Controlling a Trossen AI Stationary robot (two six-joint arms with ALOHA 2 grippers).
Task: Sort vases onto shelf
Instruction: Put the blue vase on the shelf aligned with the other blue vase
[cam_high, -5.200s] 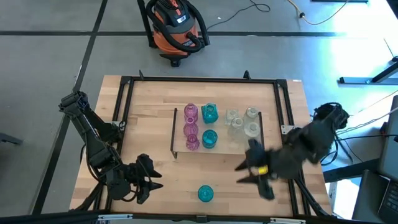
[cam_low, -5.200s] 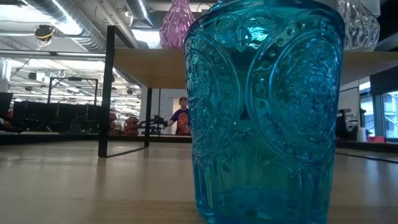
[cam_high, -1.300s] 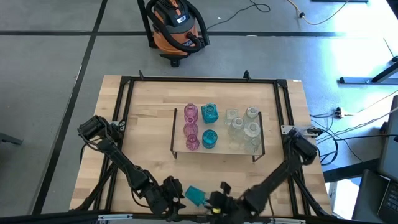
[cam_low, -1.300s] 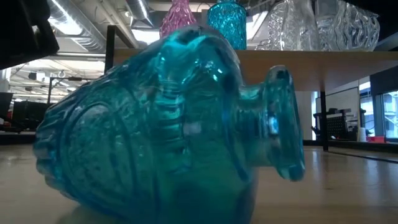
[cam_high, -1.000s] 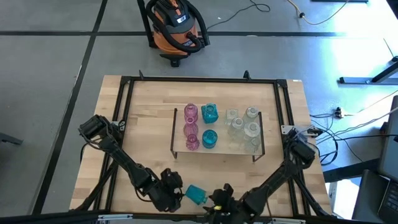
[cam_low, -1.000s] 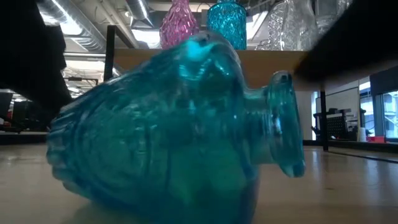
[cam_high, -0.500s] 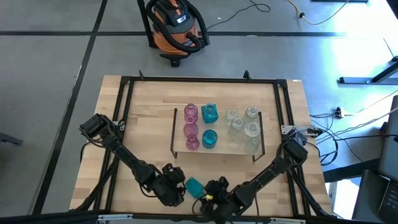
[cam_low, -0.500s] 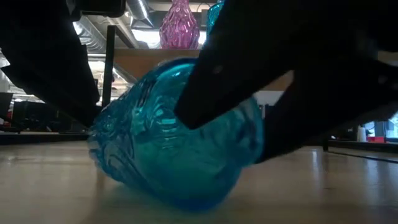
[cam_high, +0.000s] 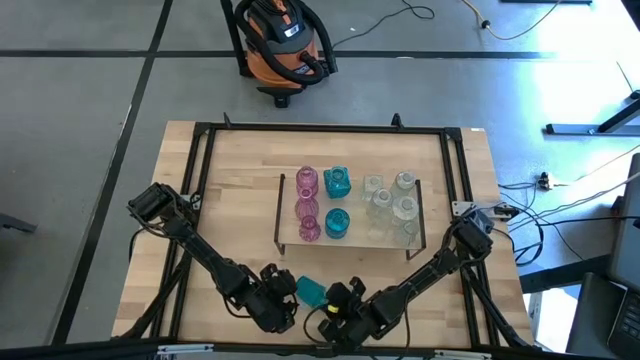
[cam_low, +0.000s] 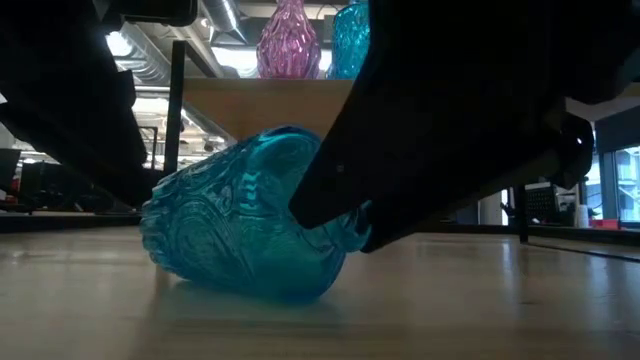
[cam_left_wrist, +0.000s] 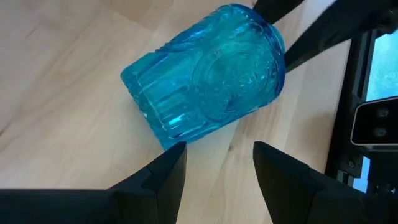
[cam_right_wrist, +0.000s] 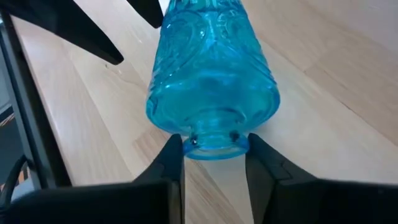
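A teal-blue vase (cam_high: 311, 291) lies on its side on the wooden table near the front edge, its belly on the wood (cam_low: 240, 270). My right gripper (cam_right_wrist: 214, 152) is at its neck, coming from the right. My left gripper (cam_left_wrist: 214, 158) stands open just short of the vase's flat base (cam_left_wrist: 158, 118), on the vase's left. Beyond it, the low shelf (cam_high: 355, 242) carries pink vases (cam_high: 307, 206), teal vases (cam_high: 337, 183) and clear vases (cam_high: 404, 208), all upright. My left gripper's near fingertip (cam_left_wrist: 176, 152) is close to the lower corner of the vase's base; whether it touches, I cannot tell. My right gripper pinches the flared mouth rim (cam_right_wrist: 214, 142) at the neck's end between its two fingers. The fingers slant down from the table's right and near side, in line with the vase. The vase lies on its side on the table.
A black frame (cam_high: 320, 128) runs around the tabletop. Bare wood lies between the lying vase and the shelf's front edge. An orange vacuum cleaner (cam_high: 285, 40) stands on the floor beyond the far edge.
My right gripper has gone toward the table's left and near side, up to the vase's neck, sinking a long way. The lying vase has slid a short way from the near edge toward the shelf and tipped onto its side.
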